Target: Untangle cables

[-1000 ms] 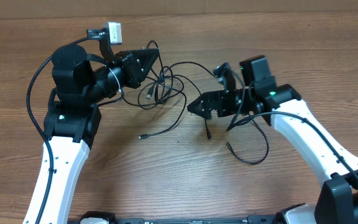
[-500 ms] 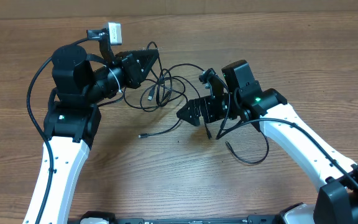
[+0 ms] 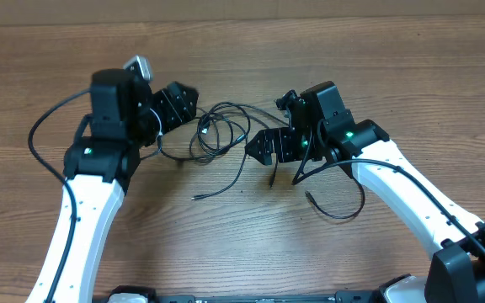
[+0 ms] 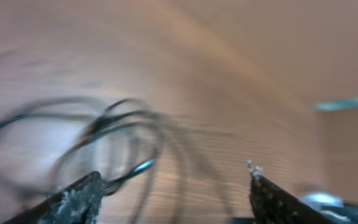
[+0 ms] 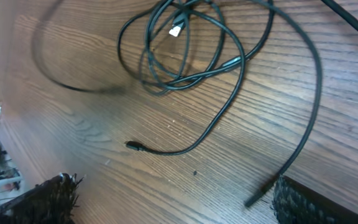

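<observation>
The cables lie as a tangle of thin black loops [image 3: 220,130] on the wooden table between my two grippers. One strand trails forward to a small plug [image 3: 196,197]. A separate cable loops at the right [image 3: 343,215]. My left gripper [image 3: 192,99] stands open just left of the tangle, holding nothing. In the blurred left wrist view it [image 4: 173,180] frames the loops [image 4: 110,140]. My right gripper [image 3: 255,149] is open right of the tangle. The right wrist view shows it [image 5: 176,199] over bare wood, with the loops [image 5: 185,56], a silver-tipped plug [image 5: 177,29] and a cable end [image 5: 253,200].
Thick black arm cables hang beside the left arm [image 3: 45,139] and the right arm [image 3: 314,164]. The table's far edge [image 3: 242,18] runs along the top of the overhead view.
My left gripper has opened and let go of the cable it held, and its wrist has turned. The tangle has settled lower on the table. My right gripper moved left toward the tangle.
</observation>
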Available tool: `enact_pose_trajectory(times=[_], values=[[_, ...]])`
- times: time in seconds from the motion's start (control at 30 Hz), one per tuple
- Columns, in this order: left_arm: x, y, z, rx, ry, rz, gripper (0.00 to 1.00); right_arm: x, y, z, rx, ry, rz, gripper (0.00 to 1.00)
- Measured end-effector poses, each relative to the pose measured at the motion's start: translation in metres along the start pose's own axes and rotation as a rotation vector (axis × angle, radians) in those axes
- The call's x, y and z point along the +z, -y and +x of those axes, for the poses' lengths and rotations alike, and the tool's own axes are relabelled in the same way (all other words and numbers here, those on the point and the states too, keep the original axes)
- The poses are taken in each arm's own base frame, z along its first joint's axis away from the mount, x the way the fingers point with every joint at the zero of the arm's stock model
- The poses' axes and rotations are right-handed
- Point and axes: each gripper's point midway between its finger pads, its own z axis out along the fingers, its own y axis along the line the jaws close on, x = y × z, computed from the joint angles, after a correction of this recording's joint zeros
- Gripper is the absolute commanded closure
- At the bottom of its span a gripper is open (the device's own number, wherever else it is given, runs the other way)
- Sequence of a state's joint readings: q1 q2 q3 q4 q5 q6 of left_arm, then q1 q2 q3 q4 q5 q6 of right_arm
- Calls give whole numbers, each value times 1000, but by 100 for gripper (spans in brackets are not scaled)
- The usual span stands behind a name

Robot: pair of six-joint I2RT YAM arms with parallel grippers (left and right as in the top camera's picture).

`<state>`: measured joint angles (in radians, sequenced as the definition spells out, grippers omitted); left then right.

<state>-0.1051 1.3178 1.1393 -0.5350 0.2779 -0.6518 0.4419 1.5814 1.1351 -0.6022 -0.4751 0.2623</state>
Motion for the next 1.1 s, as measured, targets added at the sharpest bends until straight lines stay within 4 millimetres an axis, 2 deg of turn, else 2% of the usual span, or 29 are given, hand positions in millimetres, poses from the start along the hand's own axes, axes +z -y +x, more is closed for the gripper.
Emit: enact_pose_trajectory(times=[0.13,0.2,0.23,0.3,0.37,0.67,0.97,1.1], values=[[18,-38,18,-45,-77,-160,9,0,4,0,2,2,19,0],[27,-52,30,-69,-130,-211,16,1,6,2,6,-2,28,0],[31,-58,36,-88,-157,-231,24,2,9,4,9,-6,37,0],[38,-65,46,-116,-203,-257,27,2,11,6,13,-10,48,0],[43,-73,55,-147,-240,-284,37,2,13,5,12,-6,56,0],[78,-109,83,-197,-355,-394,50,2,18,4,13,1,86,0],[115,-129,90,47,-416,-363,55,2,21,4,14,7,105,0],[133,-137,92,118,-425,-346,66,1,23,3,13,12,117,0]])
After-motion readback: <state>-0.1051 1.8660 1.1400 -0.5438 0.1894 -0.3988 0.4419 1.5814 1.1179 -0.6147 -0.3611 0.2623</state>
